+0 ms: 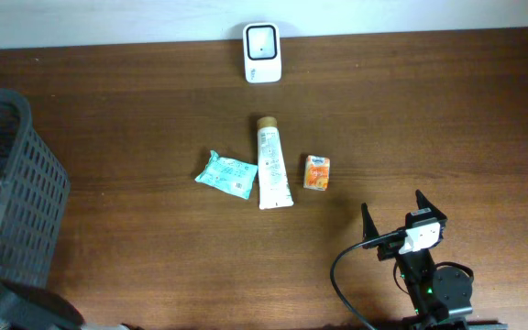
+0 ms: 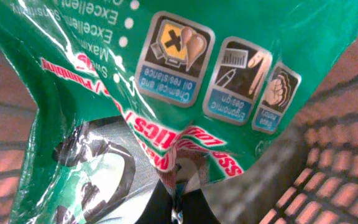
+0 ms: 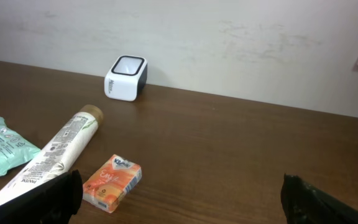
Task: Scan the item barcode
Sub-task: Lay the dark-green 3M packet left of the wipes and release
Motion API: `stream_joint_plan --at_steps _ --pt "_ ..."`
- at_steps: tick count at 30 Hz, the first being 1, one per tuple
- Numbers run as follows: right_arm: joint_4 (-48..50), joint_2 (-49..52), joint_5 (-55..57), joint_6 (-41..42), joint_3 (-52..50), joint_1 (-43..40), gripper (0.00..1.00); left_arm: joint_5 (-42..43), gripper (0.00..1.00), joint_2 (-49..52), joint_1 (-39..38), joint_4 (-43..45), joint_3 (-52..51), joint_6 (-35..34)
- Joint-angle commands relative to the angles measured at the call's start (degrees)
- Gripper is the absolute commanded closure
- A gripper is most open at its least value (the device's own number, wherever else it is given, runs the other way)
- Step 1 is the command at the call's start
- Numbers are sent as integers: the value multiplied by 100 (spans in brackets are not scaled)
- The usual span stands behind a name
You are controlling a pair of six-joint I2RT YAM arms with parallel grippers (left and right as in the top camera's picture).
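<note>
A glossy green plastic packet point(image 2: 179, 68) with red lettering and small pictograms fills the left wrist view. My left gripper point(image 2: 178, 208) is shut on its lower edge, the dark fingers point(image 2: 160, 208) pinching the film, inside the dark mesh basket point(image 2: 328, 180). No barcode shows on the packet's visible side. The white scanner point(image 1: 262, 52) stands at the table's far edge, also in the right wrist view as the scanner point(image 3: 126, 78). My right gripper point(image 1: 397, 220) is open over the bare table at the front right, nothing between its fingers point(image 3: 61, 193).
The basket point(image 1: 16, 183) stands at the table's left edge. Mid-table lie a teal wipes packet point(image 1: 226, 173), a white tube point(image 1: 272, 165) and an orange tissue pack point(image 1: 316, 172). The tissue pack point(image 3: 112, 180) lies just ahead-left of my right gripper point(image 3: 182, 196).
</note>
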Motion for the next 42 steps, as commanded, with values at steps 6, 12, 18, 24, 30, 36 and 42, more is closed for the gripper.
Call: stream_joint_plan --at_steps 6,12,18,24,30,36,42 --pt "-17 -39 9 24 -42 33 2 1561 100 -2511 -227 752 149 -857" --pt "-17 -39 9 24 -42 33 2 2549 100 -3366 -1856 669 144 -1049" --pt "-20 -39 9 24 -42 33 2 2544 100 -2581 -3676 -328 -232 -1073" --pt "-20 -39 9 24 -42 33 2 2157 100 -1154 -4787 -350 -623 -1580" --pt "-17 -39 9 24 -42 33 2 1729 100 291 -5219 142 -623 -1836" --pt "-17 -39 9 24 -42 33 2 975 100 1729 -5222 826 -623 -2680" --pt "-17 -39 9 24 -42 33 2 898 100 2570 -5311 817 -625 -3110"
